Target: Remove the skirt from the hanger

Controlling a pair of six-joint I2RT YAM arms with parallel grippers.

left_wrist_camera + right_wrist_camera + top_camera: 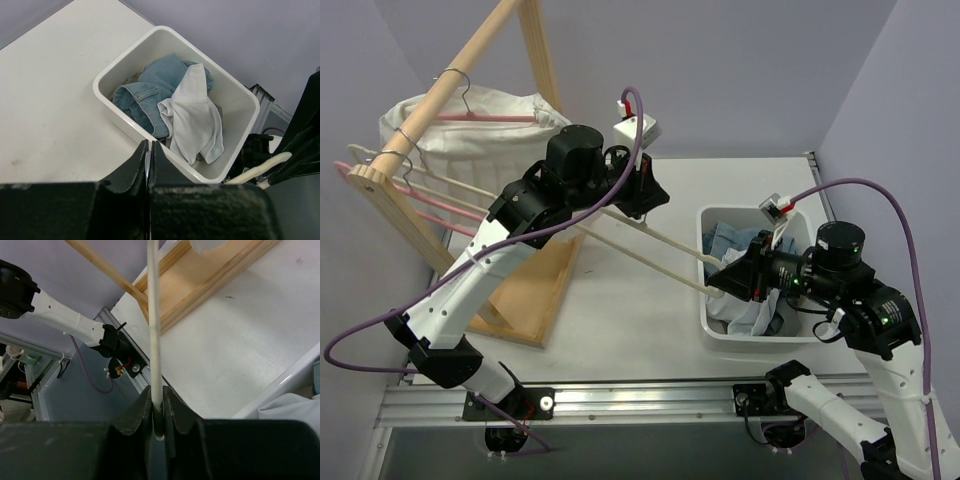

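My right gripper (156, 389) is pinching the cream hanger (154, 315). Both jaws are closed against one of its slim bars, which runs straight out from between them toward the wooden rack (215, 285) ahead. My left gripper (148, 150) has its jaws pressed together. A thin pale sliver shows in the seam between them, and I cannot tell what it is. From above, that gripper sits partway along the same cream hanger, which spans the gap between my two grippers. Just below and ahead of my left jaws lies the white bin (127, 54) on the table (50, 100), holding the light blue denim garment (145, 90) with the white shirt (192, 115) draped partly over it. My right jaws sit at that bin's near-left rim, just off to the right of my left jaws. The pink hanger (485, 118) is well apart from both grippers. It hangs by its wire hook from the rack's sloping rail, behind my left jaws, and lies against a white cloth bag (500, 150). A second pink hanger (455, 200) hangs lower on the same rail among cream ones. I cannot tell which of the two is meant. The skirt I cannot make out in any view.
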